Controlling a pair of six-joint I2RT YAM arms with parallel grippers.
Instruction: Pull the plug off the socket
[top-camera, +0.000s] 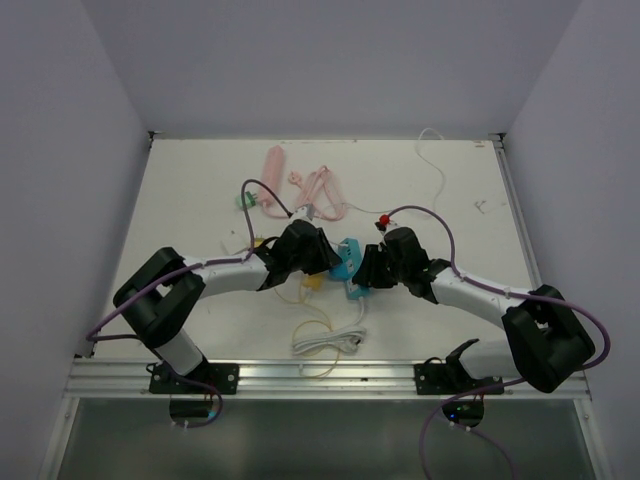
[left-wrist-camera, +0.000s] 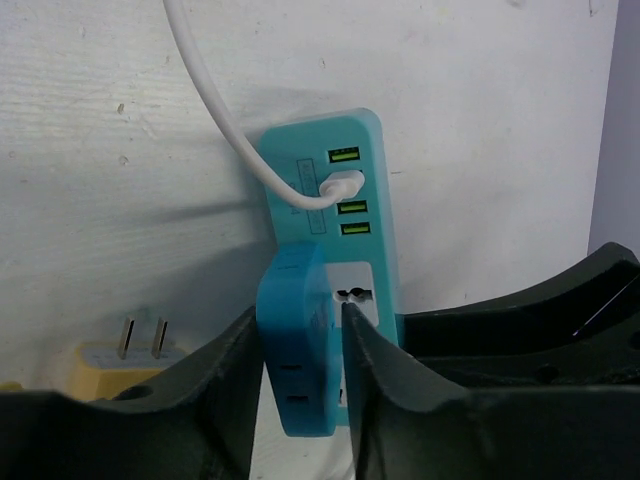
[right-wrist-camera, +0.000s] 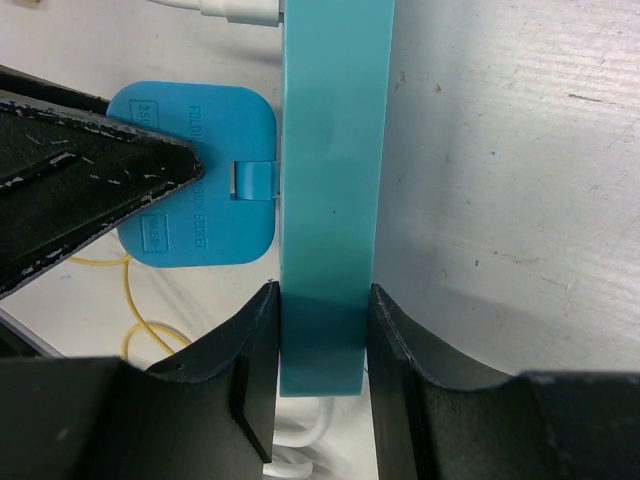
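Your left fingers (left-wrist-camera: 232, 365) closed against both sides of the blue plug (left-wrist-camera: 295, 340), your right fingers (right-wrist-camera: 252, 350) clamped on the teal socket strip (right-wrist-camera: 330, 200)

Soft, even light falls from overhead; the white painted counter (top-camera: 200, 200) shows bright. Shadows are pale with blurred edges: the teal plastic power strip (left-wrist-camera: 288, 240) throws one leftward in the left wrist view. There the black left gripper (left-wrist-camera: 298, 312) sits dark and slightly soft near the lens, around the evenly lit blue square plug (left-wrist-camera: 295, 350). The right wrist view is crisp, counter grain showing.
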